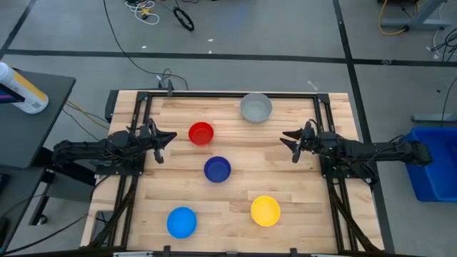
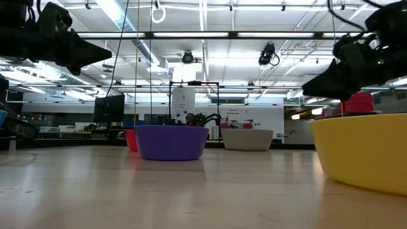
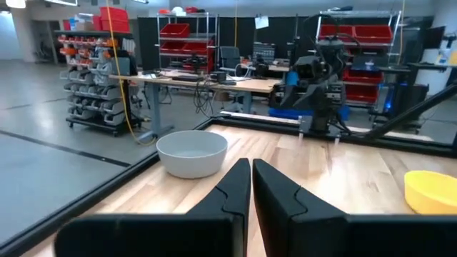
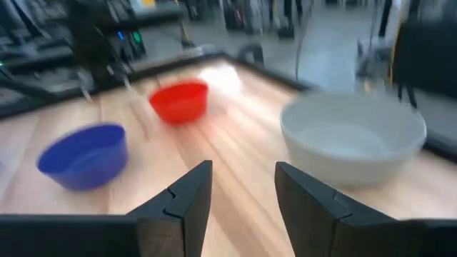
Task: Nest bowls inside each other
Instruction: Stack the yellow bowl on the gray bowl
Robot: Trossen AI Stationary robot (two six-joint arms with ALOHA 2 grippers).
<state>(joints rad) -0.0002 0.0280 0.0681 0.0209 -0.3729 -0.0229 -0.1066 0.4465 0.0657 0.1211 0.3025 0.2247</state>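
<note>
Both end effectors hang above the wooden tabletop [image 1: 235,164] and neither holds anything. On the right side, the right end effector [image 1: 291,145] points inward with its two fingers [image 4: 187,193] spread apart, an empty gap between them. In its wrist view the grey bowl [image 4: 353,146] lies just ahead of it, the red bowl [image 4: 179,101] and the dark blue bowl [image 4: 84,155] farther off, all somewhat blurred.

Across from it, the left end effector [image 1: 166,142] sits over the left side with its fingers [image 3: 232,189] pressed together, closed on nothing. The red bowl [image 1: 201,133] stands just beside its tip, though from overhead I cannot tell how high above the bowl the tip is.

All five bowls stand apart from one another, upright, none nested. From above, the grey bowl [image 1: 255,107] is near the far edge, right of centre; the dark blue bowl [image 1: 217,169] is around the middle. The light blue bowl [image 1: 181,222] and the yellow bowl [image 1: 265,210] are near the front edge, left and right. In the low view the yellow bowl [image 2: 365,152] looms close at the right.
</note>
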